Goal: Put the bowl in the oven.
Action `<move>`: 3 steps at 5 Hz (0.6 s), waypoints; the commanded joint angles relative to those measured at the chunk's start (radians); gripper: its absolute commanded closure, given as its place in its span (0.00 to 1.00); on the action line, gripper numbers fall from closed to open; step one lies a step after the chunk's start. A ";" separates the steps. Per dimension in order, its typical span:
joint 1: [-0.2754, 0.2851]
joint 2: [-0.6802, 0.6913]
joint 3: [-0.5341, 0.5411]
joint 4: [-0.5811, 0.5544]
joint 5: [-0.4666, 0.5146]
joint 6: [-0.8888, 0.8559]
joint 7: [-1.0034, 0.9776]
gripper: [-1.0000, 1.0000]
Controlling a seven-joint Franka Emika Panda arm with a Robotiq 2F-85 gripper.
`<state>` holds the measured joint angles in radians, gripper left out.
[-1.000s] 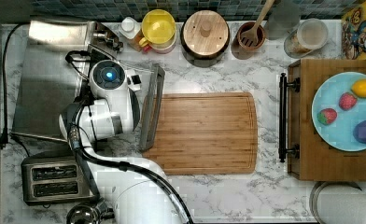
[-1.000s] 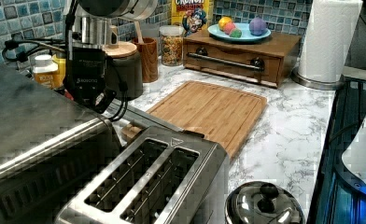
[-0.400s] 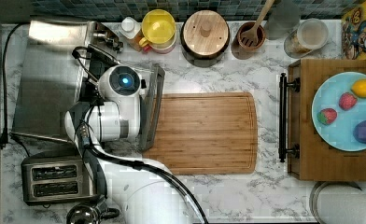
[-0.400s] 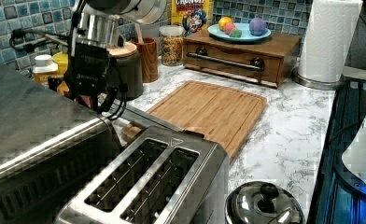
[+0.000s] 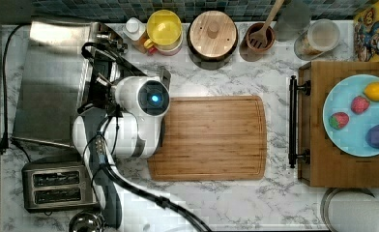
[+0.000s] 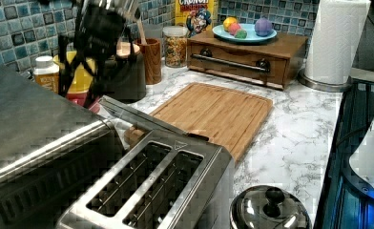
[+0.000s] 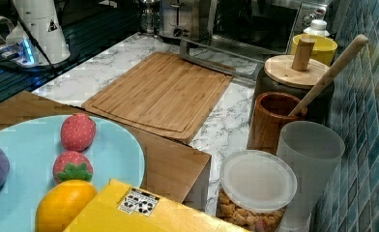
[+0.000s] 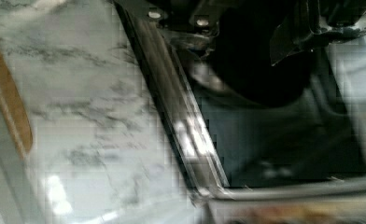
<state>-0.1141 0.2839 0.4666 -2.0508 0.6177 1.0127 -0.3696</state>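
Because the oven (image 5: 52, 82) door lies dropped open toward the cutting board (image 5: 211, 137), the gripper (image 8: 260, 28), fingers open, hangs just above that door.

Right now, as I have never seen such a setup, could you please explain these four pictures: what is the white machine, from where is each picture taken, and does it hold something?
The white machine is a robot arm over a kitchen counter. The top view looks straight down. The left view looks from beside the toaster, the right view from beside the plate, and the wrist view from a camera on the arm. Also there: an oven with its door dropped open, a cutting board and a yellow cup. The dark round shape in the wrist view may be the bowl; it is not held.
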 commanded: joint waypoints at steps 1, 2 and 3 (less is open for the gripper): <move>-0.006 -0.123 -0.038 -0.047 -0.078 -0.046 0.038 0.50; -0.003 -0.123 -0.041 -0.047 -0.077 -0.047 0.037 0.50; -0.008 -0.123 -0.036 -0.047 -0.078 -0.047 0.038 0.50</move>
<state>-0.1277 0.1370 0.4343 -2.0645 0.5327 0.9790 -0.3774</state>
